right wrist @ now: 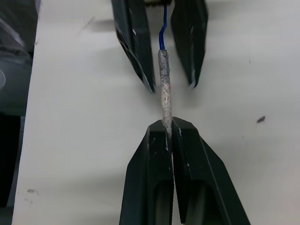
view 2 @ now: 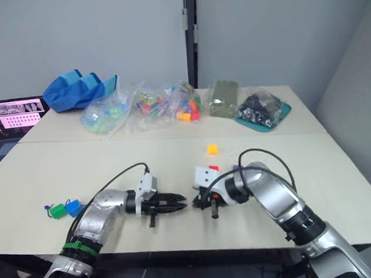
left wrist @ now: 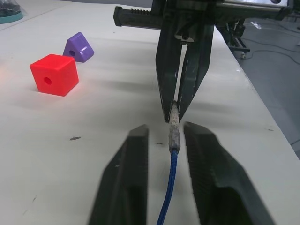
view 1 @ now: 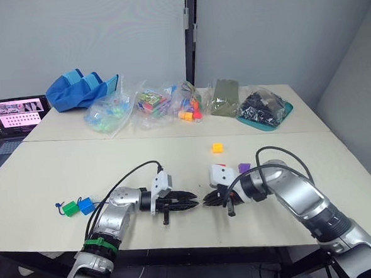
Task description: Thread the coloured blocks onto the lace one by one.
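Pale worktop (view 1: 61,165), two tools meeting tip to tip near its front edge.
Right tool (right wrist: 167,132) is clenched on the lace (right wrist: 164,89) by its pale stiff tip; left tool (left wrist: 165,140) is released, fingers either side of the cord. Red block (left wrist: 54,74) and purple block (left wrist: 78,47) sit nearby.

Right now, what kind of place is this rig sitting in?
Probably a lab or office test room: plain pale tables against bare grey walls, an open laptop at the left edge, and clear bags of toy pieces lined up at the back.
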